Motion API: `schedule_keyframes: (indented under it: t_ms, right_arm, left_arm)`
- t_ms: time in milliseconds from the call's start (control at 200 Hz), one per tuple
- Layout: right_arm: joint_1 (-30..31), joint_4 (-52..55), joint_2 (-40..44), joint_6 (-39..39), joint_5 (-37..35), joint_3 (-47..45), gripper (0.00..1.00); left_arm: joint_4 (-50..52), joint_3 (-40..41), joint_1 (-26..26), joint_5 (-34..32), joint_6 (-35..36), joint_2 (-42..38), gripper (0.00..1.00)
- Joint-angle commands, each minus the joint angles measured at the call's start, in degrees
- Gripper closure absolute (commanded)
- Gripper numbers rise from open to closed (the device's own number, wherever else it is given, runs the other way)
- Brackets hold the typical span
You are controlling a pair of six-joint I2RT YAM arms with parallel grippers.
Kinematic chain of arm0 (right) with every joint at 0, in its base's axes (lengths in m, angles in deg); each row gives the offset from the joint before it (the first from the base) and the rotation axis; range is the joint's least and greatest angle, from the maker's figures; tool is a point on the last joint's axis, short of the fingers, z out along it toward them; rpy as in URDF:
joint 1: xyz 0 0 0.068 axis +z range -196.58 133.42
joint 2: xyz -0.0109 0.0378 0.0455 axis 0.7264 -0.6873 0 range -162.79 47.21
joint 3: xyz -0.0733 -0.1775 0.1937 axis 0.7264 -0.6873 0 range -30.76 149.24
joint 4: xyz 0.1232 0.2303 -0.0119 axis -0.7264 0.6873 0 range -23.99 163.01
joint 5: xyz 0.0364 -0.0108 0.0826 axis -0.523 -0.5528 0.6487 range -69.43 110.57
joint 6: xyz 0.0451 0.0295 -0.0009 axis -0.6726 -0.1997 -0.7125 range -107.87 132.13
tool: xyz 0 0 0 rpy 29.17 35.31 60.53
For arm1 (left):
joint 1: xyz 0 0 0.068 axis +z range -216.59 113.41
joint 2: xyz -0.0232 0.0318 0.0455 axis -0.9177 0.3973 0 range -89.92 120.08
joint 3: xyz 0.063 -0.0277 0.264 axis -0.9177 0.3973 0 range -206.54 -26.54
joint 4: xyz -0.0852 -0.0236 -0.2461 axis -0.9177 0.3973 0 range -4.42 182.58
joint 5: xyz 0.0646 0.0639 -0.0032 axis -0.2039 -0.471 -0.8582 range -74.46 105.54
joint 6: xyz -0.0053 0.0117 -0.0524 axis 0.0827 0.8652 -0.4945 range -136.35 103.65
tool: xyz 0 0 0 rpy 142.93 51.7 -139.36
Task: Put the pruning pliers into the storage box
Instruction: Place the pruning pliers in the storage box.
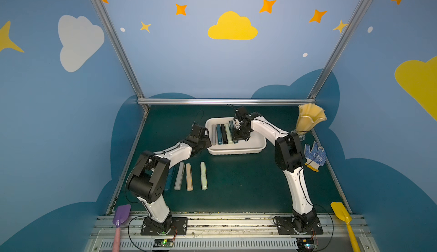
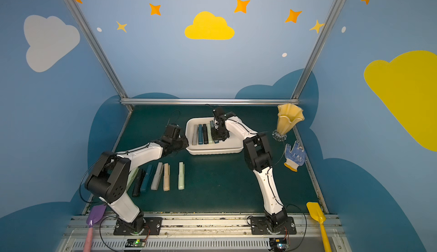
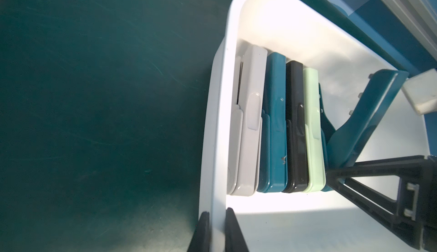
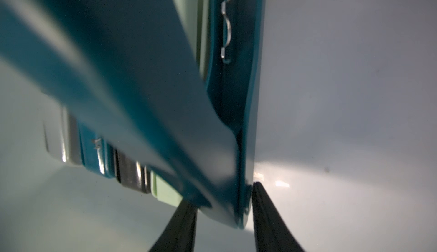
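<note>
The white storage box [image 1: 236,152] stands at the back middle of the green mat. My left gripper [image 3: 217,215] is shut on its left rim [image 3: 217,120]. Inside lie grey [image 3: 248,120], teal [image 3: 274,125], black [image 3: 295,132] and pale green [image 3: 312,132] pruning pliers side by side. A further teal pair [image 3: 369,116] rests beside them with its handles sprung apart. My right gripper [image 4: 222,192] reaches down into the box [image 2: 212,152], its fingers close against both sides of that pair's near end [image 4: 153,85]. Several more pliers lie on the mat: pale green [image 1: 203,175], beige [image 1: 189,177], grey [image 1: 179,176], teal [image 2: 146,177], black [image 2: 138,182].
A yellow fluted vase [image 1: 308,118] stands at the back right, with a blue-dotted glove [image 1: 314,156] in front of it. A purple shovel [image 1: 120,215] lies at the front left and a yellow shovel [image 1: 341,215] at the front right. My left arm overhangs the row of loose pliers.
</note>
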Motion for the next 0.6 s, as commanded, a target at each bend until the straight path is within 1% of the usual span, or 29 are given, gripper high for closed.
schedule_keyframes:
  t_ms: [0, 130, 310, 496, 596]
  right_arm:
    - [0.32, 1.11, 3.14, -0.61, -0.79, 0.98, 0.63]
    - [0.26, 0.10, 6.34, -0.85, -2.02, -0.56, 0.59]
    - [0.25, -0.79, 8.37, -0.91, -1.45, -2.38, 0.60]
    - [0.14, -3.67, 11.28, -1.63, -1.41, -5.31, 0.63]
    - [-0.18, -4.54, 11.60, -1.40, -1.77, -5.29, 0.69]
  left_arm:
    - [0.26, -1.23, -0.04, -0.88, -0.32, -0.79, 0.87]
    - [0.08, -1.10, -0.06, -0.79, -0.44, -1.22, 0.87]
    - [0.17, -0.75, -0.08, -1.14, -0.42, -1.92, 0.87]
    - [0.07, -0.31, -0.11, -1.14, -0.42, -2.19, 0.87]
    - [0.08, -0.40, -0.19, -1.14, -0.26, -1.91, 0.87]
